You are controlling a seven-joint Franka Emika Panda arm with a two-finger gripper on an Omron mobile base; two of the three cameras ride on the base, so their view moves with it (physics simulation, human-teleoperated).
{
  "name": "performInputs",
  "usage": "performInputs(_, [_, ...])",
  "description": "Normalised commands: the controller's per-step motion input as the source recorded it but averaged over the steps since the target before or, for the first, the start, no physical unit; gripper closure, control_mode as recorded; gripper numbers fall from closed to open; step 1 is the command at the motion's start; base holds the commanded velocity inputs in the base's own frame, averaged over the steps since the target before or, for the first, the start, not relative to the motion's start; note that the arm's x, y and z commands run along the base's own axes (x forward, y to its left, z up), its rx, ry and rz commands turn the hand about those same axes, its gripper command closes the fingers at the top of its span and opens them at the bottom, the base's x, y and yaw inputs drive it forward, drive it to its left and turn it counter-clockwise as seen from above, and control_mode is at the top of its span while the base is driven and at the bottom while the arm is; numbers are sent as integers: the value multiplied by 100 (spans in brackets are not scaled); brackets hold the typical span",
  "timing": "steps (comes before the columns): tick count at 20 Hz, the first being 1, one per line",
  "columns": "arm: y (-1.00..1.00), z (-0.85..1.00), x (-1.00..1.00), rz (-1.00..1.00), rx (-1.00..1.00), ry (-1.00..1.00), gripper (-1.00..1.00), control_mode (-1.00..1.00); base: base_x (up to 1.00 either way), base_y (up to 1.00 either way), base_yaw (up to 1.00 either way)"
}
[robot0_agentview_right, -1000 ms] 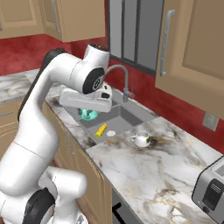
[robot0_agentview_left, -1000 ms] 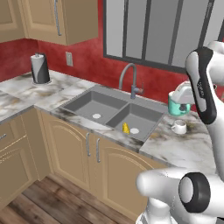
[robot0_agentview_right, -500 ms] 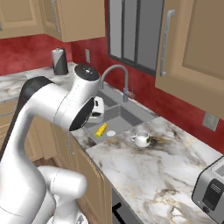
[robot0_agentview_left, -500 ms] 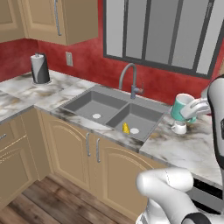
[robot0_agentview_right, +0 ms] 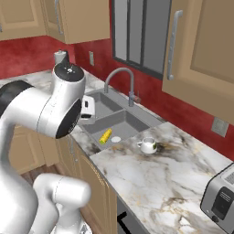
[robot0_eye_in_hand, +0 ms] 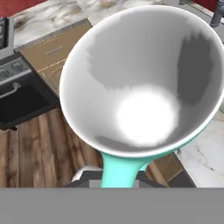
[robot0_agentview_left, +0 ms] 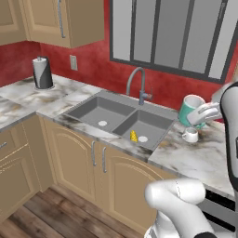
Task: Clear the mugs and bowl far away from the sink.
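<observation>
Right of the sink | your fingers are clamped on the teal mug, lifted off the tabletop | white mug sits just below, 1 yellow thing in basin

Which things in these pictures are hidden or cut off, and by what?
- Gripper, left base view: fingers hide part of the teal-green mug it holds.
- Yellow object in the dark grey sink: too small to identify.
- Silver toaster, right base view: cut off by the right edge.

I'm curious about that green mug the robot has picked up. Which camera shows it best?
The hand view: the teal mug shows its white inside and handle close up. The left base view shows it small, held above the counter.
</observation>
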Motion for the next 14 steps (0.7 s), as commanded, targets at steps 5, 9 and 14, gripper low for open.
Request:
performInputs(5, [8,8,-4,0,0,0,100,100,-44,39,6])
performInputs(9, [0,0,0,0,0,0,100,100,-69,90,3])
performInputs(14, [0,0,0,0,0,0,100,100,-68,100,8])
